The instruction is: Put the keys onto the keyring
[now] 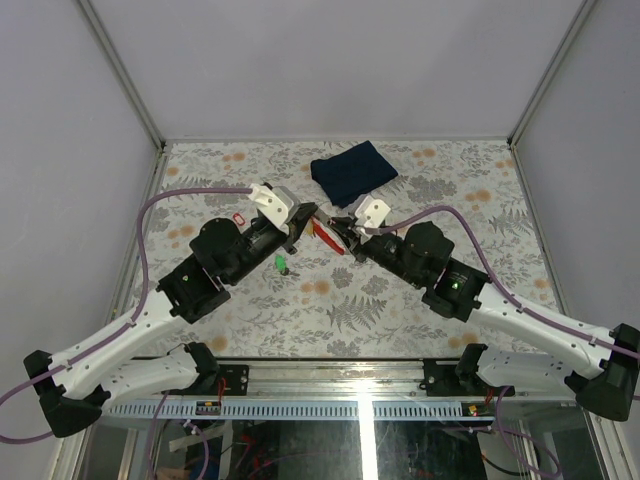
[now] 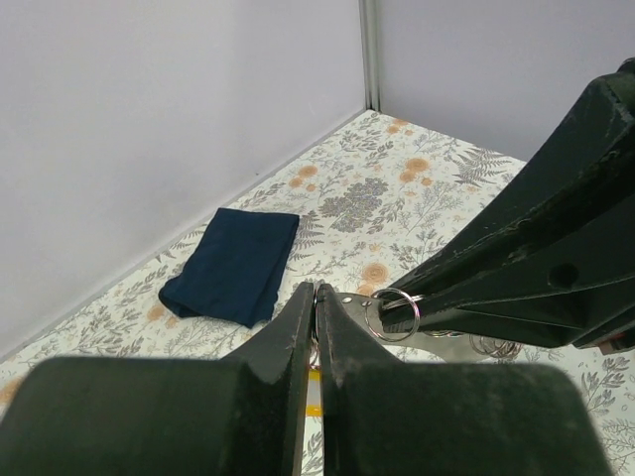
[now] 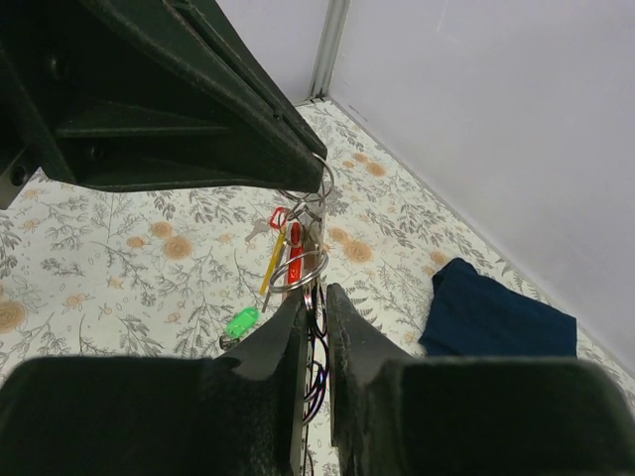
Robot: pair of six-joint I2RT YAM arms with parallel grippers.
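Note:
Both grippers meet tip to tip above the table's middle. My right gripper (image 1: 337, 232) (image 3: 313, 293) is shut on the keyring (image 3: 301, 268) (image 2: 395, 313), a silvery loop whose red tag (image 3: 295, 256) (image 1: 325, 238) hangs beside it. My left gripper (image 1: 303, 222) (image 2: 316, 290) is shut on the yellow-headed key (image 3: 274, 261) (image 2: 315, 385), held edge-on right against the loop. The green-headed key (image 1: 282, 263) (image 3: 241, 321) lies loose on the table below the left gripper.
A folded dark blue cloth (image 1: 352, 170) (image 2: 236, 263) lies at the back of the flowered table. A small key with a red-rimmed head (image 1: 240, 217) (image 3: 277, 217) lies left of the grippers. Grey walls close in three sides.

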